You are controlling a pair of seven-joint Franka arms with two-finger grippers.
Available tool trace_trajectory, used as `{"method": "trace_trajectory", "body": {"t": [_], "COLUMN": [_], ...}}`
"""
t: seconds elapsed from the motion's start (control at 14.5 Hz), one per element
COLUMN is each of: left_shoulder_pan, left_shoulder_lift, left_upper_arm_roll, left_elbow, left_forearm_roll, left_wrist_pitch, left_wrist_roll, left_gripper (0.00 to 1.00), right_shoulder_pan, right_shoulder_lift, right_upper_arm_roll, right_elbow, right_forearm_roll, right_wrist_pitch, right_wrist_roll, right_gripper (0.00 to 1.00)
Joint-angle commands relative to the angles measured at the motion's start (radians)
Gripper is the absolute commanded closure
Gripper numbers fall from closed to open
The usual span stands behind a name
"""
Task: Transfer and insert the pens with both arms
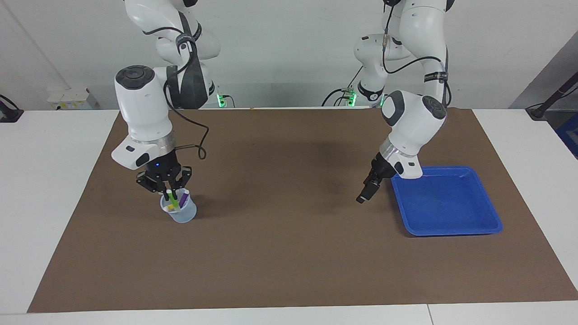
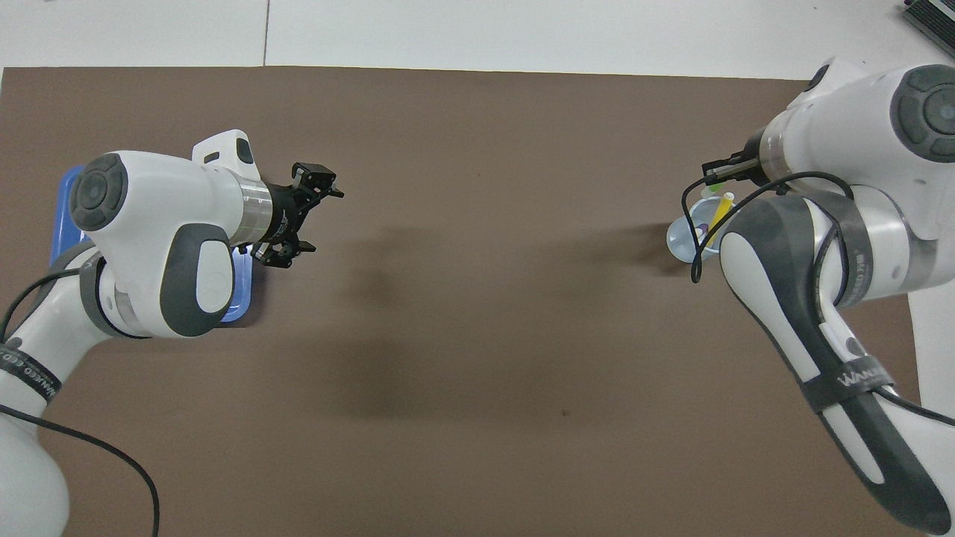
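Facing view, lower left of frame: green pen [image 1: 170, 199] stands nearly upright with its lower end still above the clear cup [image 1: 179, 214], pale end down. Right gripper [image 1: 168, 193] sits directly above the cup mouth, clenched on the pen's top. My read: it holds high on the pen so the fingers clear the rim while the tip drops in. Release not yet done, I'd say.

Purple pen [image 1: 184, 198] and yellow pen [image 1: 171, 207] are already in the same cup, leaning on the wall. Cup sits on the brown mat [image 1: 280, 253] toward the right arm's end, presumably within easy vertical reach of that arm.

Left gripper [image 1: 366, 193] hangs at centre right of frame, just beside the blue tray [image 1: 492, 225] edge, released and holding nothing. The tray looks bare inside, and this arm is moving.

Hard to see: overhead view, right edge of frame, the right arm covers only part of the cup; the yellow pen shows plainly, the green pen barely. How far the green pen's tip is above the rim I can't tell. Overhead view also has the left arm covering most of the tray at left of frame.
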Motion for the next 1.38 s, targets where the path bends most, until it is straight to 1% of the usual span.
{"method": "trace_trajectory", "body": {"t": [0.0, 0.14, 0.21, 0.34, 0.41, 0.55, 0.62, 0.76, 0.83, 0.96, 1.17, 1.31], "left_shoulder_pan": [0.023, 0.047, 0.061, 0.104, 0.131, 0.179, 0.191, 0.188, 0.188, 0.190, 0.178, 0.178], "left_shoulder_lift": [-0.024, -0.032, -0.032, -0.032, -0.032, -0.042, -0.044, -0.044, -0.044, -0.049, -0.070, -0.107], "left_upper_arm_roll": [-0.002, -0.002, -0.001, -0.002, -0.001, -0.001, -0.001, -0.002, -0.002, -0.002, -0.013, -0.013], "left_elbow": [0.018, 0.035, 0.051, 0.088, 0.107, 0.128, 0.146, 0.205, 0.226, 0.246, 0.332, 0.346], "left_forearm_roll": [0.097, 0.122, 0.140, 0.183, 0.186, 0.194, 0.235, 0.367, 0.396, 0.399, 0.401, 0.389], "left_wrist_pitch": [-0.079, -0.131, -0.162, -0.243, -0.280, -0.329, -0.351, -0.410, -0.438, -0.473, -0.608, -0.680], "left_wrist_roll": [0.041, 0.105, 0.177, 0.390, 0.486, 0.613, 0.669, 0.777, 0.815, 0.855, 0.862, 0.907], "left_gripper": [0.00, 0.00, 0.00, 0.00, 0.00, 0.00, 0.00, 0.00, 0.00, 0.00, 0.00, 0.00], "right_shoulder_pan": [-0.039, -0.034, -0.031, -0.030, -0.030, -0.031, -0.034, -0.039, -0.039, -0.039, -0.036, -0.036], "right_shoulder_lift": [-0.048, -0.068, -0.070, -0.074, -0.076, -0.079, -0.085, -0.093, -0.094, -0.093, -0.094, -0.094], "right_upper_arm_roll": [0.016, 0.016, 0.016, 0.018, 0.018, 0.018, 0.018, 0.018, 0.018, 0.018, 0.018, 0.018], "right_elbow": [-0.076, -0.116, -0.127, -0.133, -0.142, -0.159, -0.174, -0.212, -0.219, -0.226, -0.239, -0.246], "right_forearm_roll": [-0.019, -0.018, -0.015, -0.013, -0.012, -0.007, -0.005, -0.005, -0.005, -0.005, -0.004, -0.004], "right_wrist_pitch": [0.008, 0.009, 0.009, 0.009, 0.014, 0.035, 0.069, 0.138, 0.155, 0.196, 0.207, 0.222], "right_wrist_roll": [-0.037, -0.025, -0.023, -0.023, -0.023, -0.023, -0.023, -0.023, -0.023, -0.020, 0.009, 0.012], "right_gripper": [1.00, 1.00, 1.00, 1.00, 1.00, 1.00, 1.00, 1.00, 1.00, 1.00, 1.00, 1.00]}}
